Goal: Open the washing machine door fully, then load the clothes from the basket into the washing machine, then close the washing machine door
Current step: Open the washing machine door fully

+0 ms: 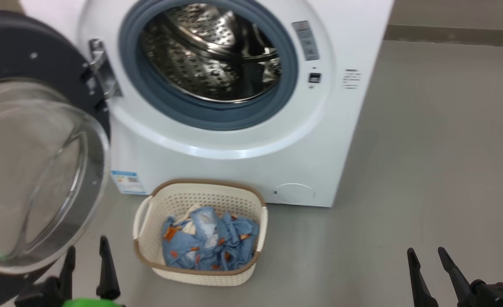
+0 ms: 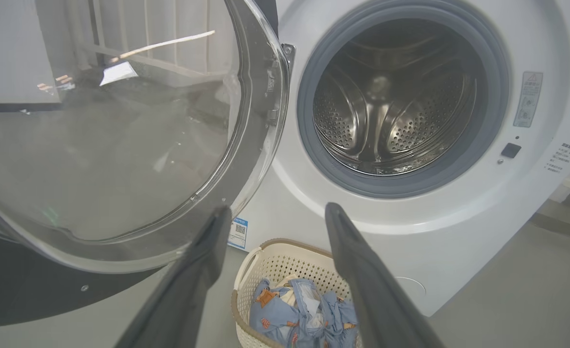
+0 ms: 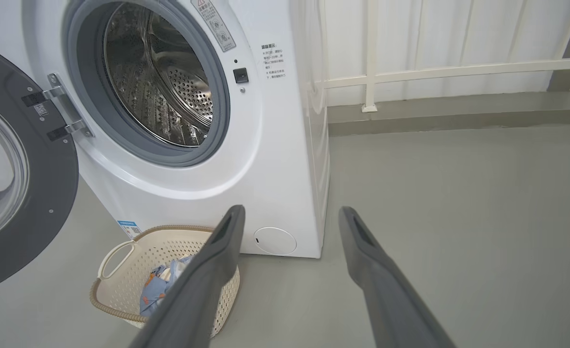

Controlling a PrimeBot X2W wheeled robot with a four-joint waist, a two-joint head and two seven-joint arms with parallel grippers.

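So the floor (image 1: pixel 439 162) is plain grey, smooth, a bit matte; the big white washing machine (image 1: pixel 217 170) stands straight on it; the cream basket (image 1: pixel 208 277) sits on it too, just in front of the machine's lower front; can't tell if they touch.

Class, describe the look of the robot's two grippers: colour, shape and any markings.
The left gripper and right gripper each have two long, dark grey fingers tapering to pointed tips, on black bases. A bright green patch shows below the left one.
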